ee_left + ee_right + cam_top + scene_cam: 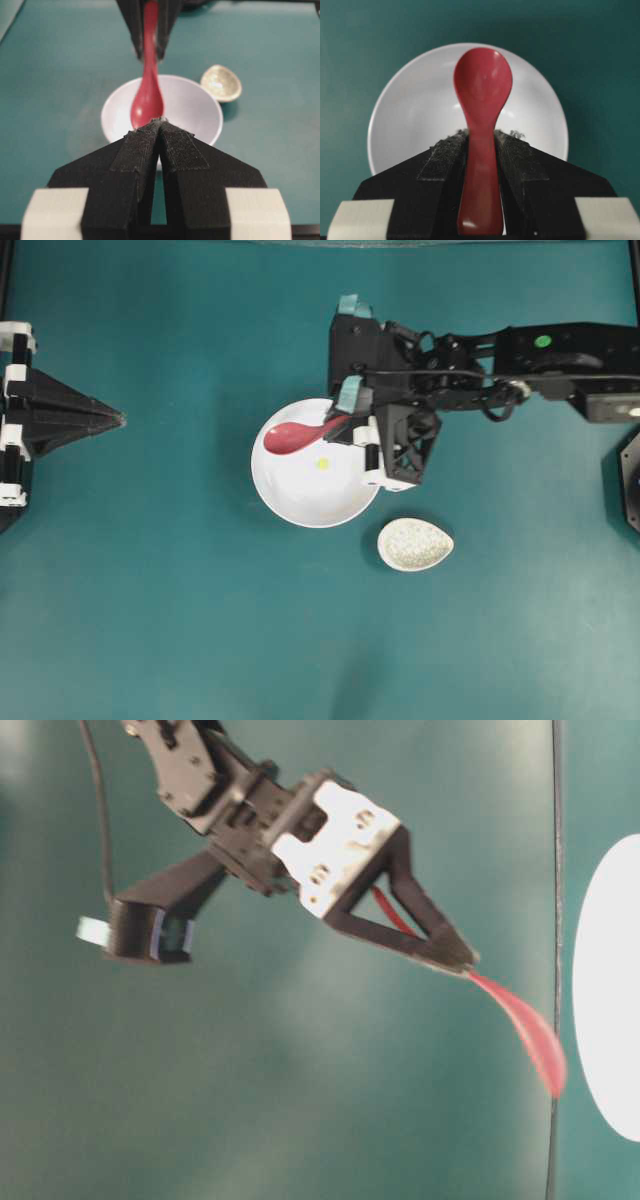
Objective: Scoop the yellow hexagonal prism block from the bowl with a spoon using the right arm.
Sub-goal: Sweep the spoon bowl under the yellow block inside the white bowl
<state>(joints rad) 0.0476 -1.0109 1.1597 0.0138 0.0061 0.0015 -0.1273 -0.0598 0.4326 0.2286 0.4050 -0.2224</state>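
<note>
The white bowl [300, 495] sits mid-table with the tiny yellow hexagonal prism block [322, 463] lying inside it, near its middle. My right gripper [345, 428] is shut on the handle of the red spoon [290, 437], whose scoop hangs over the bowl's far-left part, apart from the block. In the right wrist view the spoon [482, 85] runs out between my pads [445, 152] over the bowl [415, 115]; the block is hidden there. The left gripper [118, 420] rests shut at the left edge, pointing at the bowl [195, 107] and holding nothing.
A small speckled beige spoon rest [415, 544] lies on the teal table just right of and below the bowl, also visible in the left wrist view as the spoon rest [221, 82]. The right arm [520, 370] stretches in from the right edge.
</note>
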